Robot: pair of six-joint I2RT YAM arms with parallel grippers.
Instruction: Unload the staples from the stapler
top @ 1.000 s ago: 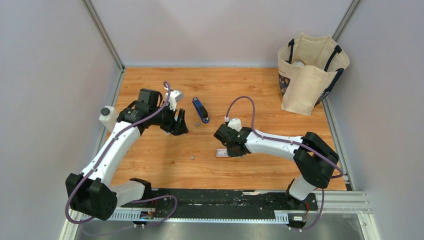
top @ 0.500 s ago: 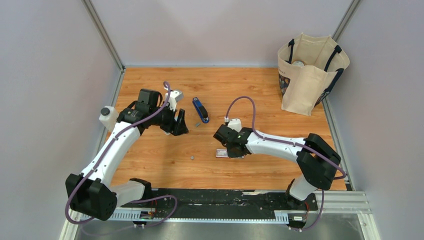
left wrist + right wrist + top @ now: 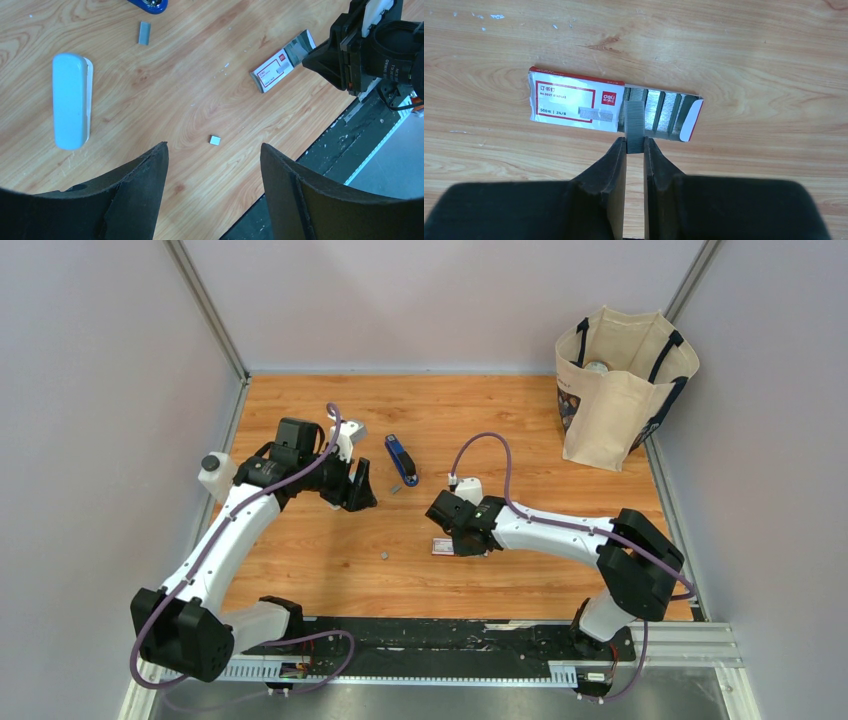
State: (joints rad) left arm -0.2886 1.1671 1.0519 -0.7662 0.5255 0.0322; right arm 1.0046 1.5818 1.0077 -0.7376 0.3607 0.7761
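Right fingers (image 3: 621,150) are pinched on one end of a short silver-grey strip of staples (image 3: 634,125). Its far end reaches over the grey tray (image 3: 664,117), which is slid partway out of a small red-and-white cardboard box (image 3: 574,105). I cannot tell whether the strip touches the tray.

My left fingers (image 3: 362,490) stand wide apart, holding nothing, above the wooden desk (image 3: 500,410).

Edges: the box lies flat toward the near side, short of the black base rail (image 3: 450,635), with bare wood around it. My left arm runs close to the left frame rail, beside a white bottle with a black cap (image 3: 215,475).

A slim dark-blue stapler (image 3: 401,459) lies flat just right of my left fingers, well apart from my right ones. One loose grey strip (image 3: 144,33) lies just beside its near end. A smaller grey bit (image 3: 214,140) lies alone on bare wood nearer the front. Below my left wrist lies a pale grey-blue oblong block (image 3: 70,100).

A cream tote bag with dark handles (image 3: 610,410) stands in the far right corner. Pale grey walls enclose three sides.
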